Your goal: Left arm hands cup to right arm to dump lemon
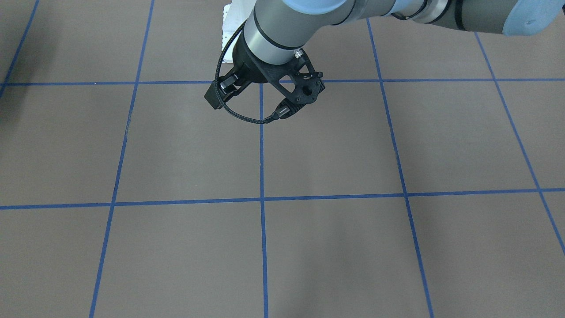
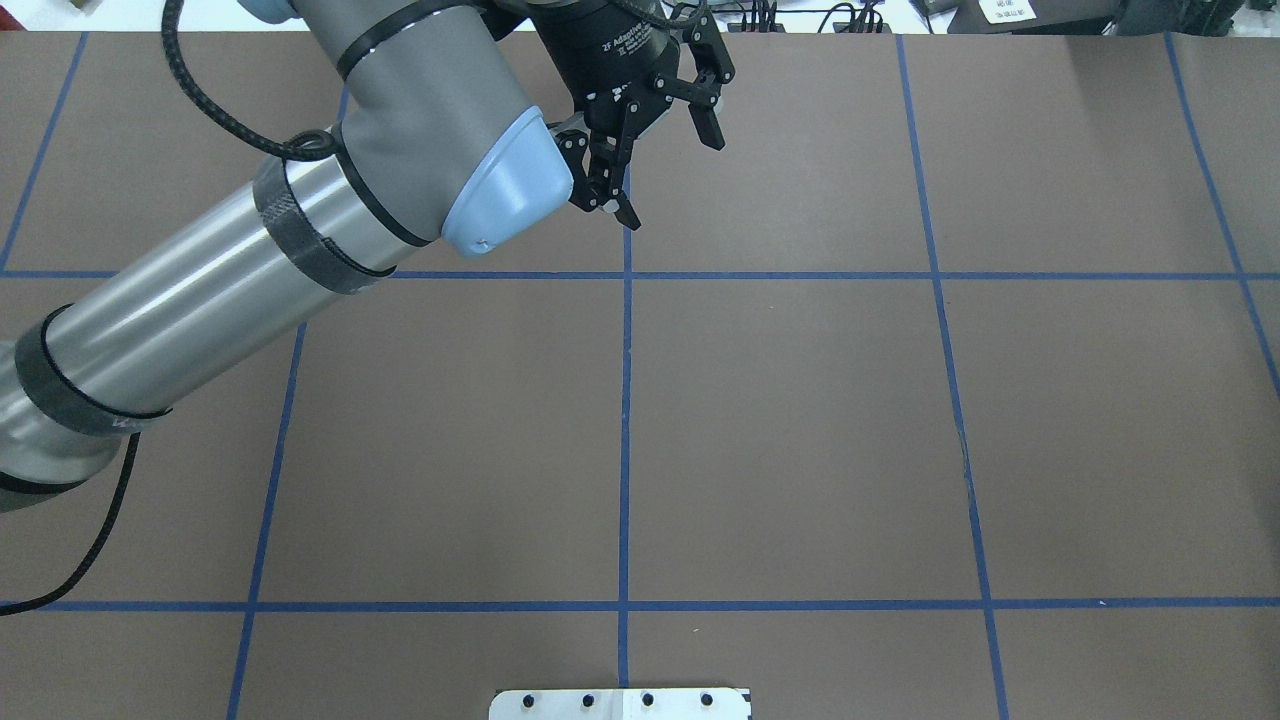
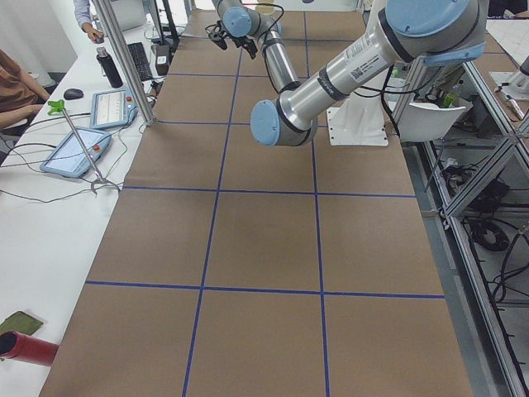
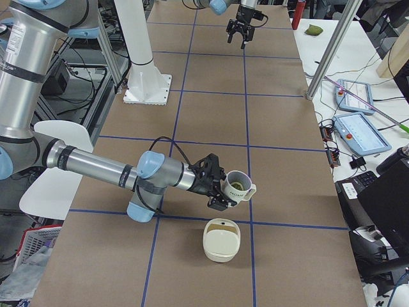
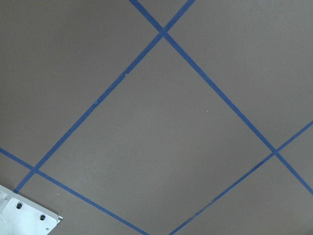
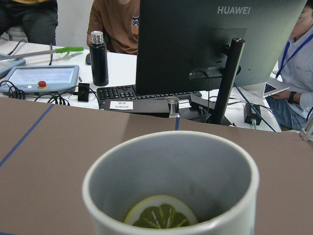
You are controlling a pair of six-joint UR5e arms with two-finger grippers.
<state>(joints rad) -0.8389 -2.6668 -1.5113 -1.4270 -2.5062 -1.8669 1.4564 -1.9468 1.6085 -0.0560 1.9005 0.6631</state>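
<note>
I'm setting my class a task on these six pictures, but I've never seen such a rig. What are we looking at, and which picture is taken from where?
Two robot arms work at a brown table. Four cameras are fixed: one faces the robot, one looks over its shoulders, and one stands at each table end. Two more ride on the wrists. The left arm reaches toward the far edge, with the left gripper open and empty. From the right end, the right arm carries a white mug at the right gripper, near a cream bowl on the table. The right wrist camera looks into the mug at a lemon slice. That gripper is clamped on the mug.
</note>
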